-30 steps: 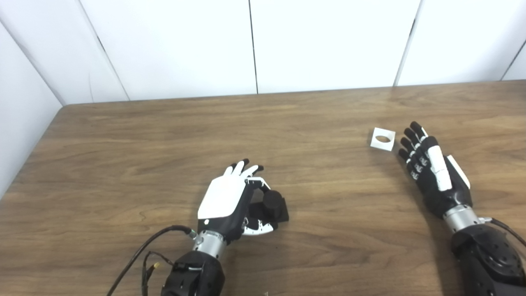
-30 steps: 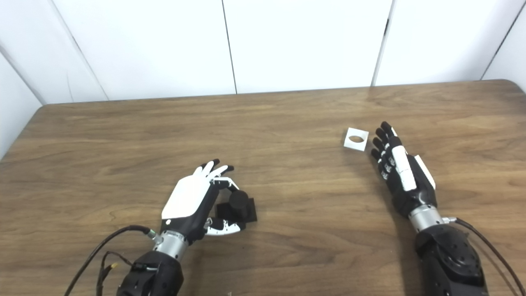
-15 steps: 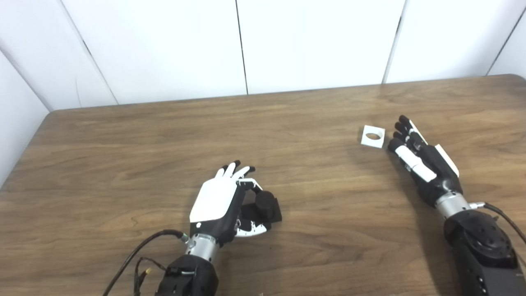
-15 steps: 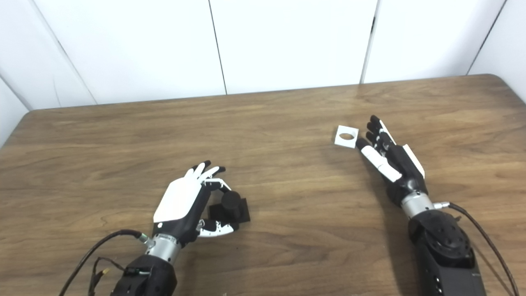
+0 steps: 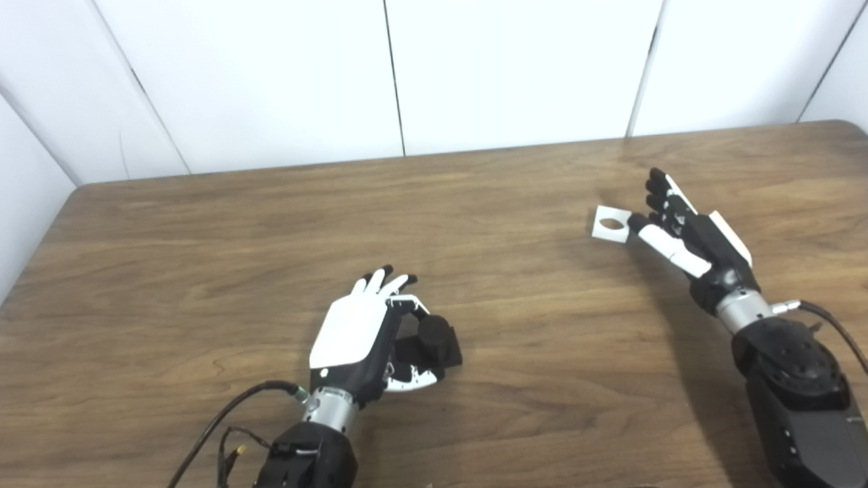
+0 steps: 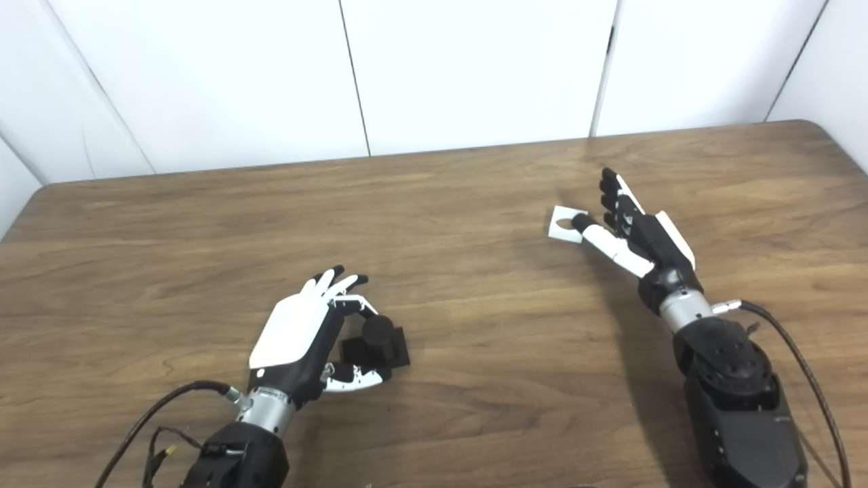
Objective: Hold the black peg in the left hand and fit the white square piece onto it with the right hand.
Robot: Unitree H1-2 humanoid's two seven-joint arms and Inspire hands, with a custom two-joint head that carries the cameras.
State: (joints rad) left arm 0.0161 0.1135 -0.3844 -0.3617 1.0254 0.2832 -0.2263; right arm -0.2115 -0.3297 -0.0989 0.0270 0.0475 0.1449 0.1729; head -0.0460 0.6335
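Observation:
The black peg (image 5: 434, 337), a short cylinder on a square black base, rests on the wooden table (image 5: 203, 224) near the front middle. My left hand (image 5: 359, 332) is cupped around it. The curled forefinger touches the far side and the thumb (image 5: 410, 385) the near side; the other fingers stretch forward. The white square piece (image 5: 608, 224), with a round hole, lies flat at the right. My right hand (image 6: 641, 230) hovers just right of it, fingers spread. Its thumb tip (image 6: 582, 221) reaches over the piece's right edge beside the hole.
White wall panels (image 5: 515, 68) stand behind the table's far edge. A black cable (image 5: 224, 420) trails from the left wrist toward the front edge, and another cable (image 6: 793, 352) runs from the right forearm.
My right hand has moved forward and left to the white piece, turning so the thumb now reaches over its edge. The left hand and peg have not moved; the camera has shifted slightly.

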